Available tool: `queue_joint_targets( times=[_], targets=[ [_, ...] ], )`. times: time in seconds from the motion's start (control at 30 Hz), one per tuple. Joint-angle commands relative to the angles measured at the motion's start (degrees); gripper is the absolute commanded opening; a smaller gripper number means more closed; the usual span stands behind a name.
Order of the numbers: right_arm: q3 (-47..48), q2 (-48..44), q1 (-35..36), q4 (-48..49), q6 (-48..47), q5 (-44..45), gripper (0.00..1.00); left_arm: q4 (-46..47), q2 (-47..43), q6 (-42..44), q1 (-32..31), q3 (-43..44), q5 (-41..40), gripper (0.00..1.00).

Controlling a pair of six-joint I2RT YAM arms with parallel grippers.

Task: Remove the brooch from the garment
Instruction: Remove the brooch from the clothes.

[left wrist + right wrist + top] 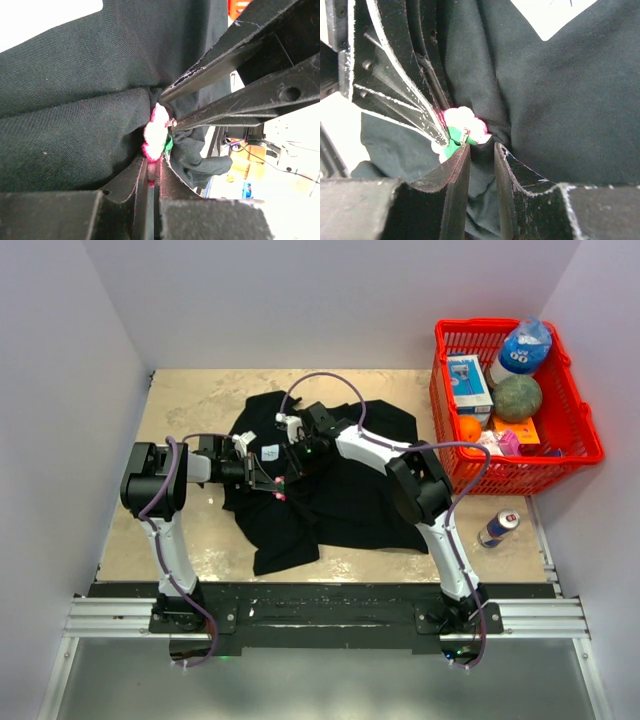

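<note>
Judging the brooch (156,131) first, we take it for a light, small, soft flower of fabric or yarn, fixed by a pin into soft cloth. We would hold it by its rim or close to the metal pin and not crush the flower. We expect the garment (340,495) to be limp and to follow any pull unless it is held down beside the brooch.

The brooch sits at the middle of the left wrist view, on a bunched fold of the black garment, which lies spread on the tabletop (190,400) in the centre of the top view.

Our left hand (151,162) comes up from the bottom of that wrist frame with its fingers pressed together. Pink shows in the slit between them, so we judge it nipped on the brooch's lower edge. Our right hand (482,150) has a narrow gap between its fingers, filled with a fold of garment just right of the brooch; we judge it not clamped on that cloth.

In the top view both forearms lie low and reach toward each other, fingertips nearly meeting left of centre.
</note>
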Motion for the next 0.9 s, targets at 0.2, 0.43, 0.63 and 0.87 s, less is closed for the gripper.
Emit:
queue_joint_targets(
  times=[0.2,0.43,0.63,0.87],
  targets=[
    [-3.3,0.5,2.0,0.6,-3.6,7.1,0.34,1.2,3.6,3.6,-2.5,-2.5,-12.9,0.00],
    [-3.5,1.6,-1.8,1.7,-5.5,-7.9,0.38,1.0,4.5,3.5,-2.2,-2.1,-12.7,0.00],
    [-4.0,1.6,-2.7,4.1,-3.4,-15.6,0.40,1.0,4.4,3.5,-2.2,-2.2,-12.7,0.00],
    [-3.6,2.9,-2.7,6.9,0.5,-17.2,0.40,1.1,4.2,3.5,-2.2,-2.3,-12.8,0.00]
  ],
)
